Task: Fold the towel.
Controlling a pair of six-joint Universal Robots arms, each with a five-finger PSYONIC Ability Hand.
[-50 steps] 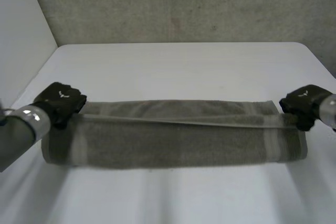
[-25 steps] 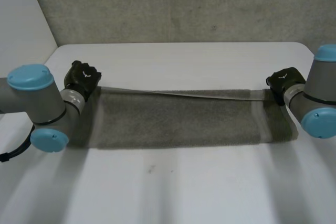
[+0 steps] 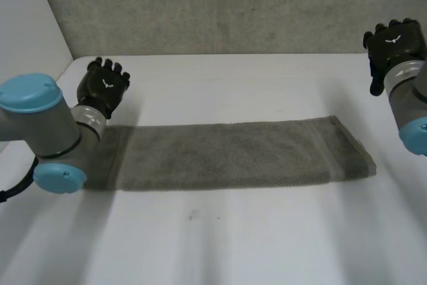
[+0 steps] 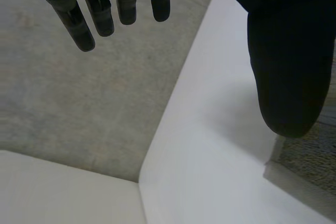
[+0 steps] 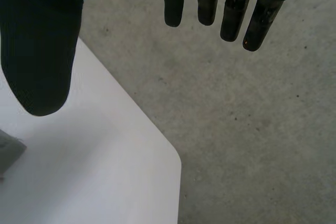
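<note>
Released since a second ago, the towel [image 3: 227, 155] lies as a long strip across the desk [image 3: 233, 78], with the left robot hand [image 3: 103, 88] and right robot hand [image 3: 393, 45] hovering spread and empty beyond its left and right ends. The next grasp should probably pinch the corners squarely, keeping the edges aligned.

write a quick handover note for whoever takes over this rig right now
Left hand: open, holding nothing, off the towel near its left end.
Right hand: open, holding nothing, by the far right corner of the table, well clear of the towel.
Towel: lies flat as a long narrow strip across the table.
Done: it looks folded lengthwise, with layered edges at its right end.
Left: probably fold it end to end.
</note>
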